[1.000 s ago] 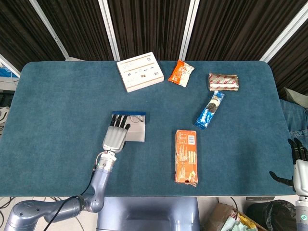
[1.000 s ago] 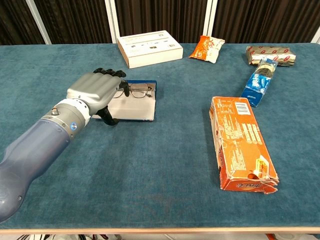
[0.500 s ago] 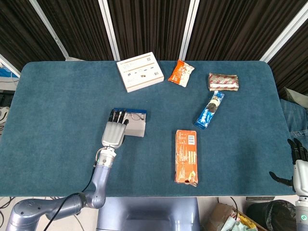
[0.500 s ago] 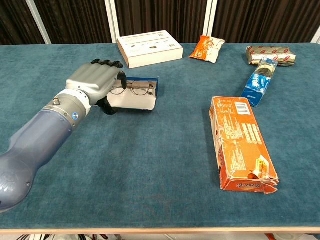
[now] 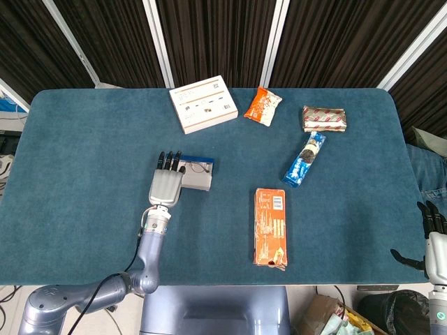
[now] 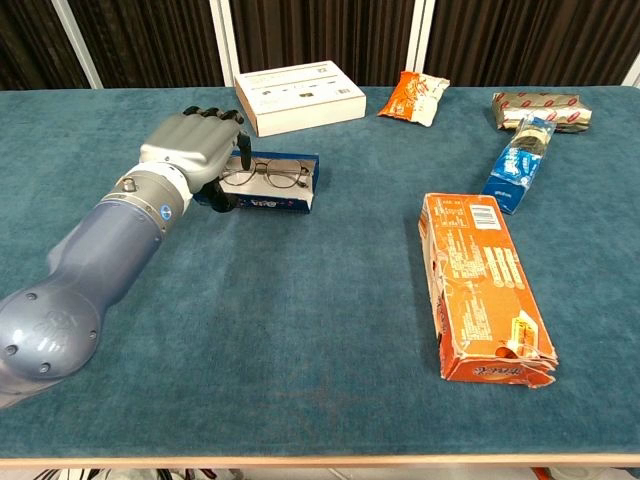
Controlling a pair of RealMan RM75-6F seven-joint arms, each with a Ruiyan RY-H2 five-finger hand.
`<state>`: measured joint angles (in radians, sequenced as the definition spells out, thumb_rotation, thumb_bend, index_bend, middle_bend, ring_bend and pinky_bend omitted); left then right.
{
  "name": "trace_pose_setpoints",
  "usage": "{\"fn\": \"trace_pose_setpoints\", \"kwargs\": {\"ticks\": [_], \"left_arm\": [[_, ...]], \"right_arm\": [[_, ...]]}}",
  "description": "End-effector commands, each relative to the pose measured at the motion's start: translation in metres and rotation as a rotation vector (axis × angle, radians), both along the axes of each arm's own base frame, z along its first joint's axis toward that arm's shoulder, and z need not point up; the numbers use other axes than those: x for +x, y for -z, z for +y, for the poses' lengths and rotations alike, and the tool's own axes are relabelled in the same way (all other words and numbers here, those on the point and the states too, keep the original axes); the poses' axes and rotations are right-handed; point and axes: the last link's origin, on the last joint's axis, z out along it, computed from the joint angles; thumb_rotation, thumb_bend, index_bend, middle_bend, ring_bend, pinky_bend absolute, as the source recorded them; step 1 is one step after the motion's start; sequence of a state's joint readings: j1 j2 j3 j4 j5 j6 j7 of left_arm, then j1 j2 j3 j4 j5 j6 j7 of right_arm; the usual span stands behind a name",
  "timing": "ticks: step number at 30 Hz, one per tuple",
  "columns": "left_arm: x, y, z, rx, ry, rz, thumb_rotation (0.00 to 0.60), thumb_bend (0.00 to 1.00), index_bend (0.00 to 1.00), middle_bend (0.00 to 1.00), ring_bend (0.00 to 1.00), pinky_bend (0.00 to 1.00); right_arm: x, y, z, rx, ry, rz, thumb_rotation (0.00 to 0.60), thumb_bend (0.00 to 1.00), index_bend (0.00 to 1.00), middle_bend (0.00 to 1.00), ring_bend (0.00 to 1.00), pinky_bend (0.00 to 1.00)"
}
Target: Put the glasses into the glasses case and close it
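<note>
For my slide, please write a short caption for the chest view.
Left hand at the open glasses case, glasses resting inside, lid not yet closed.

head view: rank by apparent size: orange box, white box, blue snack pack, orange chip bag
1. orange box
2. white box, close to the first in area
3. blue snack pack
4. orange chip bag, looks about as big as the blue pack, so their order is unsure

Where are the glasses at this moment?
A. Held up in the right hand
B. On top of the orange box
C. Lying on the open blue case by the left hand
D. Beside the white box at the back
C: the glasses lie on the open blue case, right next to the left hand.
</note>
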<state>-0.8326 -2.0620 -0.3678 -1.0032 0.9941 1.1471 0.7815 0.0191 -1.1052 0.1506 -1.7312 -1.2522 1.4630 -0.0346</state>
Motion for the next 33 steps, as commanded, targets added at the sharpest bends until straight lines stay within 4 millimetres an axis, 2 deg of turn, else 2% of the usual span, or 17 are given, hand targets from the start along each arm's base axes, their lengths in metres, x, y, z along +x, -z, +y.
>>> {"fn": "trace_pose_setpoints", "kwargs": {"ticks": [1,8,17,26,33], "left_arm": [[0.003,0.001,0.003,0.008,-0.003,0.0,0.6,0.31,0.39,0.06,0.0,0.02],[0.005,0.004,0.008,0.014,-0.013,0.016,0.6,0.32,0.42,0.06,0.0,0.02],[0.001,0.008,0.004,0.0,-0.02,0.035,0.6,0.34,0.49,0.07,0.0,0.02],[-0.013,0.003,-0.001,-0.014,-0.044,0.029,0.6,0.36,0.52,0.09,0.0,0.02],[-0.014,0.0,0.001,-0.01,-0.04,0.025,0.6,0.36,0.54,0.1,0.0,0.02]], "right_arm": [[0.0,0.0,0.0,0.0,0.0,0.0,0.6,0.19,0.07,0.01,0.12,0.16],[0.0,0.0,0.0,-0.001,0.001,-0.001,0.6,0.19,0.07,0.01,0.12,0.16],[0.0,0.0,0.0,0.0,0.002,-0.002,0.6,0.19,0.07,0.01,0.12,0.16],[0.0,0.0,0.0,0.002,0.002,-0.003,0.6,0.19,0.07,0.01,0.12,0.16],[0.0,0.001,-0.001,0.003,0.003,-0.003,0.6,0.19,0.07,0.01,0.12,0.16]]}}
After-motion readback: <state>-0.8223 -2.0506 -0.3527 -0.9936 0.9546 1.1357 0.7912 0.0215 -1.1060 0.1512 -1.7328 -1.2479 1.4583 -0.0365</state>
